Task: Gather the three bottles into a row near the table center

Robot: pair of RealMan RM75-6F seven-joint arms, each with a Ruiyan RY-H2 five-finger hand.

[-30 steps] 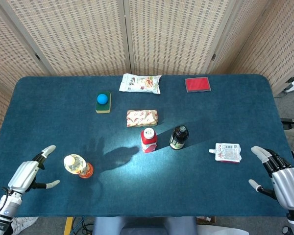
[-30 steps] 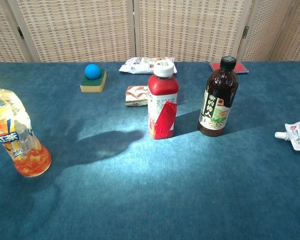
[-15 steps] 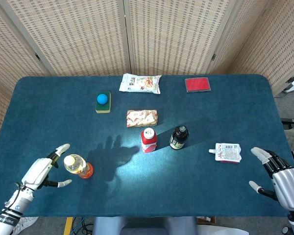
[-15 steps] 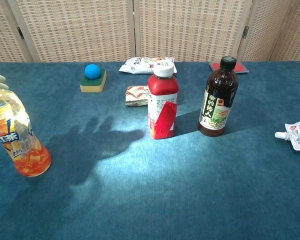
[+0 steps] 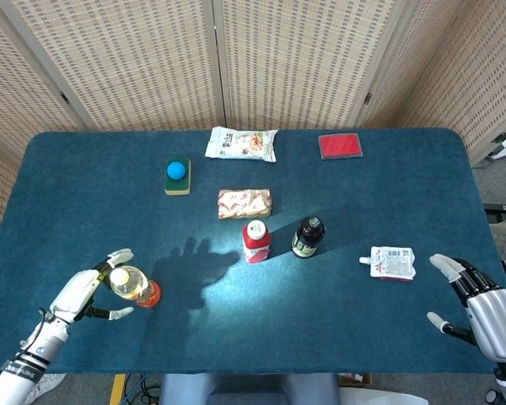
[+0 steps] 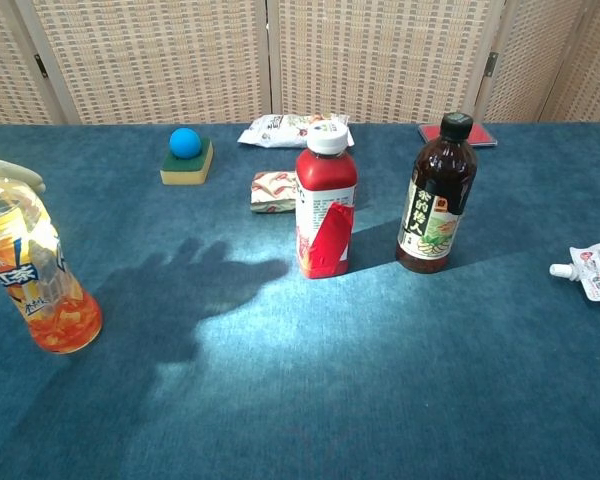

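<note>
One robot hand [image 5: 91,289] (the left) brackets the orange bottle [image 5: 133,286].

Two cameras. The head view looks steeply down from above the near edge of the blue table [image 5: 388,177], taking in the whole tabletop and the wicker screen [image 5: 287,59] behind it. The chest view sits low and close, facing obliquely down across the table [image 6: 380,380] toward the same screen [image 6: 380,50]. Both share the red bottle [image 5: 255,240] [image 6: 325,205] and its surroundings.
</note>
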